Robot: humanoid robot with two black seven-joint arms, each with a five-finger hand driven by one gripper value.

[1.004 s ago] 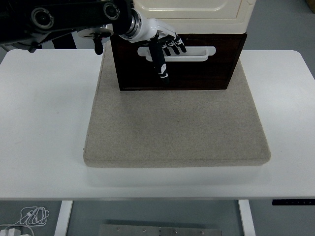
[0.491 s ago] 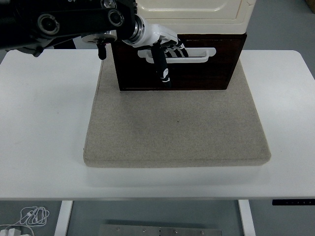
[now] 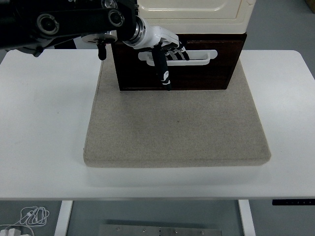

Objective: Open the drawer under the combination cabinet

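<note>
Item: combination cabinet (image 3: pixel 194 12), cream upper unit over a dark brown drawer (image 3: pixel 206 73), standing at the far end of a beige mat (image 3: pixel 177 128) on your white table (image 3: pixel 44 123). Drawer front sits slightly out from under the cream unit; you cannot see its contents. White handle (image 3: pixel 199 56) runs across the drawer face. Your left hand (image 3: pixel 165 46) has its fingers (image 3: pixel 177 50) hooked into the handle's left part, thumb pointing down the front.

A mat (image 3: pixel 177 128) lies mid-desk (image 3: pixel 44 123); the cabinet (image 3: pixel 192 10) with its drawer (image 3: pixel 197 71) stands on the mat's far edge
</note>
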